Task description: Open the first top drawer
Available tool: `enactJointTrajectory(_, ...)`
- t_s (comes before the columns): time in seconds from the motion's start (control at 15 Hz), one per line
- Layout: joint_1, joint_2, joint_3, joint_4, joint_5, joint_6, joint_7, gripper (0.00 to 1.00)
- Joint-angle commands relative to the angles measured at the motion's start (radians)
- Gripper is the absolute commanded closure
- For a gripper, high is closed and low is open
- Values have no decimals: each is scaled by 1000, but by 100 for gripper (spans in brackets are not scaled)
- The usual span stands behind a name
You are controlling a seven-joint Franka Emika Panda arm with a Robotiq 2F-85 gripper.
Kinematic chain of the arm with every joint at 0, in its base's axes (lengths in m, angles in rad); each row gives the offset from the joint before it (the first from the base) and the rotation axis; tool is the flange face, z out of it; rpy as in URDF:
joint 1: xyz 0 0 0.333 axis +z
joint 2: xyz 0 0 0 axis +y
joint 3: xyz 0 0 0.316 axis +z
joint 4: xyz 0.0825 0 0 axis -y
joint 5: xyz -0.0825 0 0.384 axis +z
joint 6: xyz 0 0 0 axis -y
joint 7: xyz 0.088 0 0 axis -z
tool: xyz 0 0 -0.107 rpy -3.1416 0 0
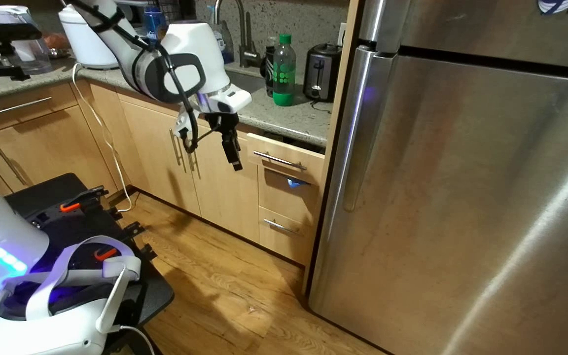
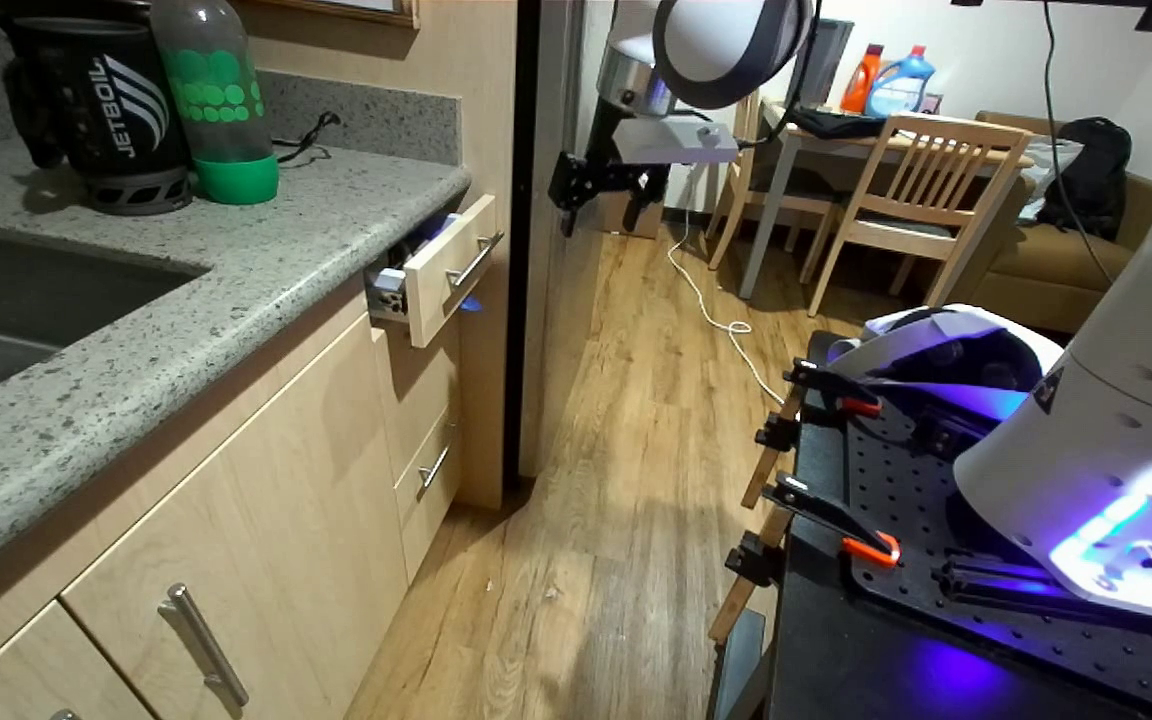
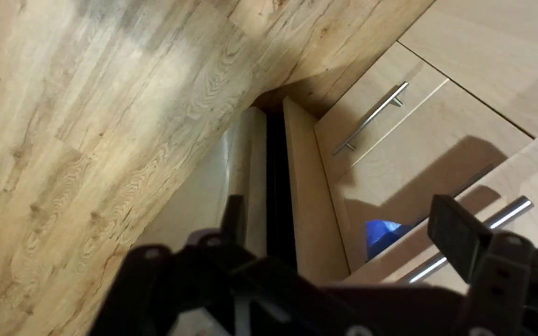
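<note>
- Location: the top drawer (image 1: 284,151) sits directly under the table (image 1: 303,122), at the end beside the refrigerator (image 1: 461,197). Its front projects beyond the table's front edge; judged partly open.
- Fingers: the fingers (image 3: 456,235) point downward, spread wide, with nothing held between them.
- Clearance: both exterior views show the fingers apart from the drawer front. In the wrist view, one fingertip merely overlaps the handle (image 1: 280,160) in line of sight.
- Governing relation: from the fingers, the drawer lies toward the table's front edge. The handle's long axis is horizontal, parallel to that edge.
- Next move (judged): if further opening is required, advance the fingers toward the table and rotate them to straddle the handle; otherwise, withdraw clear of the drawer front.
</note>
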Motion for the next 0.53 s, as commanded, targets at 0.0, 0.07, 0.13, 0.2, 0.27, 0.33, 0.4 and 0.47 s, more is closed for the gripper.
enactJointTrajectory(0.0, 16, 97, 7, 14, 238, 154, -30, 0)
enactJointTrajectory(0.07, -1, 120, 33, 12, 322, 194, -57, 0)
enactJointTrajectory(0.13, -24, 148, 62, 15, 397, 235, -86, 0)
enactJointTrajectory(0.2, -97, 175, 127, 20, 401, 275, -67, 0)
enactJointTrajectory(0.27, -128, 204, 158, 27, 434, 314, -72, 0)
enactJointTrajectory(0.33, -171, 235, 199, 35, 443, 353, -65, 0)
enactJointTrajectory(0.4, -208, 257, 227, 37, 444, 391, -58, 0)
enactJointTrajectory(0.47, -245, 288, 257, 48, 439, 426, -48, 0)
